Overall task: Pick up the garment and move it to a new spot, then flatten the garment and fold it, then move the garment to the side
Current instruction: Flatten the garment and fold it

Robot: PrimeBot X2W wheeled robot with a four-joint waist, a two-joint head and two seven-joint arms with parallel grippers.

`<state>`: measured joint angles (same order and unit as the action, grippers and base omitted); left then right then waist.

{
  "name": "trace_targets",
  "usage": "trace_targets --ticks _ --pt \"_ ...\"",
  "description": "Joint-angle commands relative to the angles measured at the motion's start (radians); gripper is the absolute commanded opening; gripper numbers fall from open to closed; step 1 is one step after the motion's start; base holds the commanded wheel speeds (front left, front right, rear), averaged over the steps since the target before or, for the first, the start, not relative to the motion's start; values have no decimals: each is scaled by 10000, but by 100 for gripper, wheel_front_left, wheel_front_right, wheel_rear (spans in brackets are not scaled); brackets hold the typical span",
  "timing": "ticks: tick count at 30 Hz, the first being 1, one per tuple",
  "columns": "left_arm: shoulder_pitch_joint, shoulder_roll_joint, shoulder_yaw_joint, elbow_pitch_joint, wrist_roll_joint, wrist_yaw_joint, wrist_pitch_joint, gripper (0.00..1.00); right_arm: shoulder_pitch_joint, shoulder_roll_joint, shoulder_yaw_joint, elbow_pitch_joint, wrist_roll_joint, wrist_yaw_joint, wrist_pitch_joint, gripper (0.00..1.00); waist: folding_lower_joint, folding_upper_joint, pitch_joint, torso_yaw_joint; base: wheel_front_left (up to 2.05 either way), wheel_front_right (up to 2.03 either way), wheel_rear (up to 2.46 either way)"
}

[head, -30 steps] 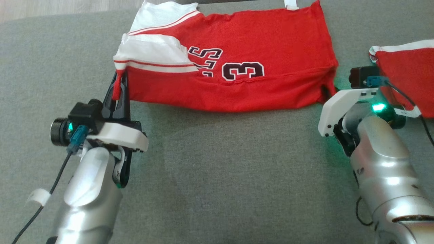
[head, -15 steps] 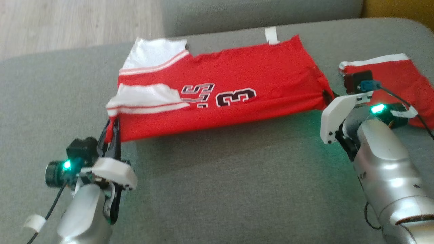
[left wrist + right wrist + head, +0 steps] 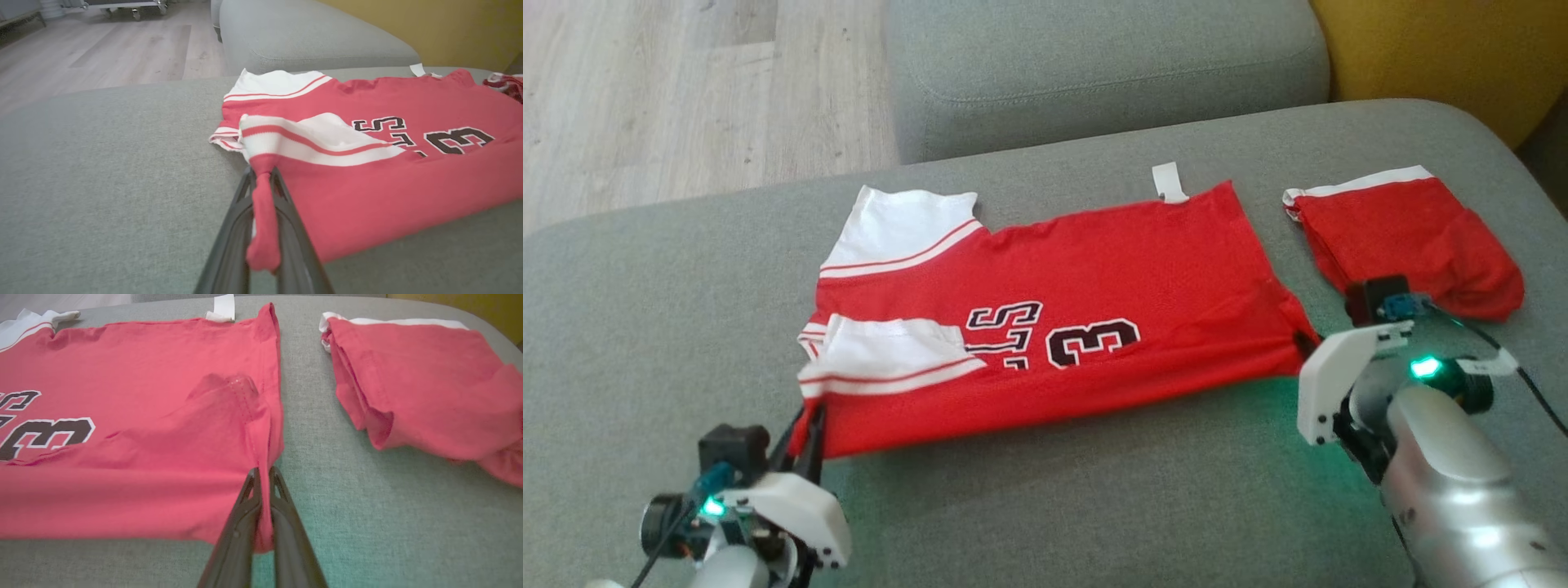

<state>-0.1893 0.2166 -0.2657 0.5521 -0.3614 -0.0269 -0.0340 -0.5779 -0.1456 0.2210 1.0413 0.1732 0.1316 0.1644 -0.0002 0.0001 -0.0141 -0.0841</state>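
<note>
The red jersey (image 3: 1094, 269) lies on the grey sofa cushion (image 3: 1045, 506) with one white-striped sleeve laid over its front. Its near edge runs between the two hands. The left hand (image 3: 261, 175) is pressed together on the near corner at the sleeve end, with a roll of red cloth bunched between its fingers (image 3: 233, 232). The right hand (image 3: 263, 473) is pinching the opposite near corner, at the hem. Holding both corners at once, I judge, pulls that edge straight, so the cloth can be carried or folded over without wrinkling. The rest of the jersey spreads away ahead of both hands and rests on the cushion. Ahead of the right hand and to its outer side, apart from the jersey, sits a second red garment (image 3: 421, 388), which is folded. That is probably why this jersey is being worked on the inner side.
</note>
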Motion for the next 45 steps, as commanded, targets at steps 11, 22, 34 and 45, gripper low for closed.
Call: trace_targets --ticks 11,22,34,45 --pt "569 548 271 -1803 -187 468 971 51 1260 -361 -194 -2488 899 -9 214 100 2 -1 64 -154 0 0 0" --pt "-175 271 835 -2682 -86 744 -1786 100 1808 90 -699 -5471 1109 -9 -2475 100 2 -1 684 -232 0 0 0" --pt "-1534 166 1155 -3334 501 -354 -2131 100 1947 874 -1691 -6836 110 -9 -4212 100 2 -1 2223 -524 0 0 0" --pt "-6981 2348 -694 77 197 -1028 2725 100 531 947 -1602 -7347 -75 -9 -4251 100 2 -1 4285 -1499 0 0 0"
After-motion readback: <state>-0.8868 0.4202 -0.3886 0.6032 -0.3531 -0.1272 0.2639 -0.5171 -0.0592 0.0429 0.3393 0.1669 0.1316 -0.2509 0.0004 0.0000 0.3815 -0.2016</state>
